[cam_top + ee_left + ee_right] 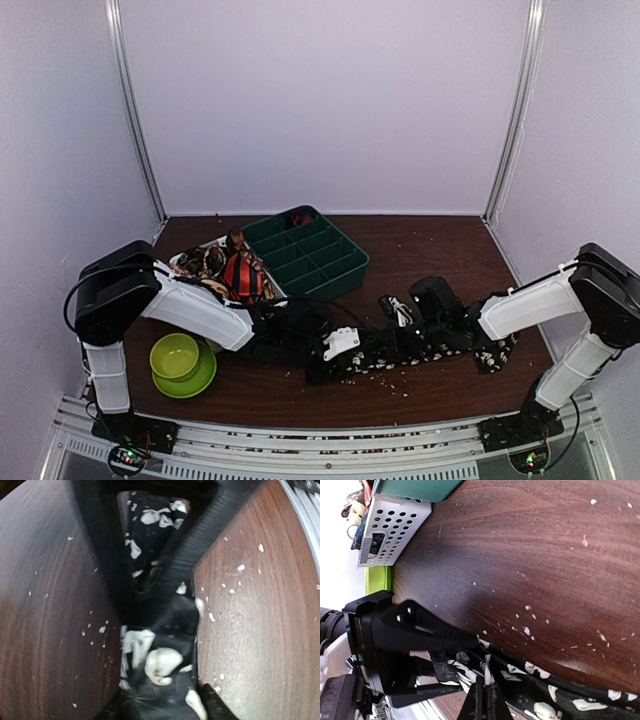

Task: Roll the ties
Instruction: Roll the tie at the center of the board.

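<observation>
Several things stand at the desk's (pixel 440 250) far left: a green divided tray (pixel 320 262), a white perforated basket (pixel 395 527) just beside it with a red-and-black striped tie (pixel 243 278) rolled up inside, and nearer the arms a green bowl (pixel 175 355) on a green plate (pixel 203 382). Pale flecks (pixel 527 630) dot the wood. All of these sit apart from the black tie (pixel 385 362), which lies flat across the near middle of the desk. Its left end is bunched, and from above the left wrist hides that end. The right tool (pixel 483 680) is closed, pinching the fabric near that end. The left tool (pixel 162 692) faces it closely, its fingers apart on either side of the tie. I cannot tell whether they press it.
</observation>
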`<state>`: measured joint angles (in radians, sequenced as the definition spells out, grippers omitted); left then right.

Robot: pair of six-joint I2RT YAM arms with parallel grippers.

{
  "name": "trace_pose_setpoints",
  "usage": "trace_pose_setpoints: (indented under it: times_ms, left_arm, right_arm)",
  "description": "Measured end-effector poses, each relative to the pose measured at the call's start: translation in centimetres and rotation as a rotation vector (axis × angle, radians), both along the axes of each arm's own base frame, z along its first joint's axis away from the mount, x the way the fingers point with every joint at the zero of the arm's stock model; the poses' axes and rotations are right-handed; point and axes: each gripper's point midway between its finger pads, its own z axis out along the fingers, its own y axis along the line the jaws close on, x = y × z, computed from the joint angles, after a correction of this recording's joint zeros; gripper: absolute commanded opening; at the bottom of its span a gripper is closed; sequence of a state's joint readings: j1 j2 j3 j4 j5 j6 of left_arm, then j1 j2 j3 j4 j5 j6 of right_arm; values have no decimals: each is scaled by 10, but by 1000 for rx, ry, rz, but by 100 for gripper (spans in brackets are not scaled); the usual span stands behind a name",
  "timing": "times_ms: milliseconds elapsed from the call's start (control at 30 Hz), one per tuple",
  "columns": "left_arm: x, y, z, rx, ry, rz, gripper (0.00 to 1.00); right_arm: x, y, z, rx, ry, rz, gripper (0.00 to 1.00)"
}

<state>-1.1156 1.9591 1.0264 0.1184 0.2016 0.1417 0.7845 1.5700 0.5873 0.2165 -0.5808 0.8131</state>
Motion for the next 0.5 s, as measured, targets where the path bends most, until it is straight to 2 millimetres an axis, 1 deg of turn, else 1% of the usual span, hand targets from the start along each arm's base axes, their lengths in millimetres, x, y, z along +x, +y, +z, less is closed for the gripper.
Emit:
trace_pose_setpoints:
  times_ms: [67,133,267,300,367,500]
  left_arm:
    - [1,1,-1,12,-12,-6,27]
    - [2,2,-1,19,-25,-11,24]
    - [5,4,-2,28,-39,-23,22]
    - [6,5,-2,28,-38,-27,22]
    - [10,9,-2,28,-28,-26,22]
    - [19,15,-1,22,-6,-21,23]
  right_arm:
    - [2,0,0,0,1,2,13]
    - [3,-1,-2,-3,9,0,20]
    - [3,1,-1,14,18,3,36]
    - [3,1,0,23,21,0,39]
    - [2,2,1,42,19,2,42]
    - [-1,3,5,88,23,-5,42]
